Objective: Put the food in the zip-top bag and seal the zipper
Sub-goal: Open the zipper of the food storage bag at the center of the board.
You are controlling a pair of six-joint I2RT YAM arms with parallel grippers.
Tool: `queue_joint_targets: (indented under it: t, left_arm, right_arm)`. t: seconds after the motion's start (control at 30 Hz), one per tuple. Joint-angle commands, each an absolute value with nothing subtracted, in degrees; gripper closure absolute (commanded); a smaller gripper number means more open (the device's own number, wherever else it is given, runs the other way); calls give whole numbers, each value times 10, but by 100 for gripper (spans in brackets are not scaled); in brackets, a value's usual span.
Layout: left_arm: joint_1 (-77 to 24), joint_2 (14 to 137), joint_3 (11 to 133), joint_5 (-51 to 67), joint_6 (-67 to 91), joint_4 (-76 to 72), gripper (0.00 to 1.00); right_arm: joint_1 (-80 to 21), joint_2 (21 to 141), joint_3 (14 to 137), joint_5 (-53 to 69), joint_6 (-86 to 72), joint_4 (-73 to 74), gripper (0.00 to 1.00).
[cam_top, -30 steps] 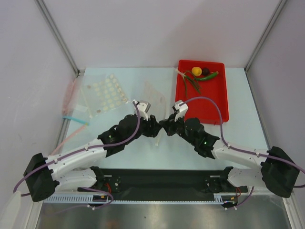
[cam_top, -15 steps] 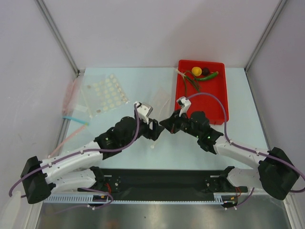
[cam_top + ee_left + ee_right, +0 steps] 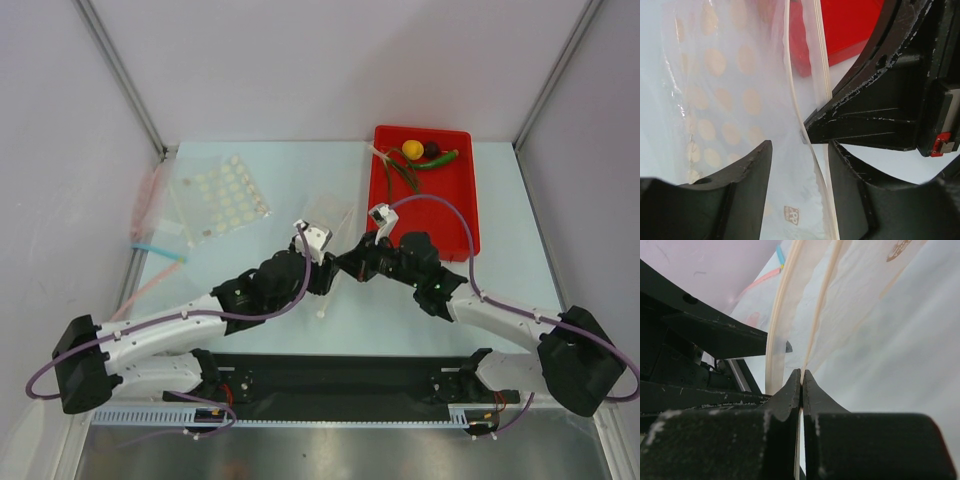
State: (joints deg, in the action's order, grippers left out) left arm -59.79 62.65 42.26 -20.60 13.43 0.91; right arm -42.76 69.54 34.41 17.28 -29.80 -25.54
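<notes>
Obs., both arms meeting mid-table.

- Zip-top bag [image 3: 330, 212]: lifted off the table [image 3: 520, 240] near its centre, just left of the red tray [image 3: 445, 215]. It hangs between the two arm tips, dotted film facing the left wrist camera.
- Zipper [image 3: 788, 60]: not sealed. Two pale strips run side by side with a gap between them, so the mouth stands parted.
- Right gripper [image 3: 801, 377]: fingers pressed together, pinching one lip of the bag's mouth. Its black tip reaches in from the right in the left wrist view and bites the strip edge.
- Left gripper [image 3: 800, 147]: fingers apart, straddling the other lip. That strip passes down between them, nearer the right-hand finger. Whether either finger touches the film, I cannot tell from this angle.
- Food: none in the bag. All of it lies at the far end of the red tray: yellow ball [image 3: 411, 149], maroon ball [image 3: 433, 150] just beside it, green chili [image 3: 442, 160] and thin green stalks [image 3: 398, 172] to their near side.
- Second dotted bag [image 3: 220, 195]: flat on the table, far left, well apart from the arms.
</notes>
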Motion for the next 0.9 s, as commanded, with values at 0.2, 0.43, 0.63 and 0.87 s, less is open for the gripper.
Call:
queue_joint_targets:
  t: [0.2,0.43,0.63,0.87]
  left_arm:
    - [-599,635,450,-255,121,13,82]
    - [-599,634,461,-294,123,50,100]
    - [-602,618,475,-366,138,91,100]
    - [-621,603,503,-410,155,157,100]
  right_arm:
    - [-427,702,370,186,-296,-279,100]
    - [-420,721,374,127,-291,-250,100]
    - [-386,739,391,64,-297,-180,95]
    - [-382,734,412,-44,-251,-92,62]
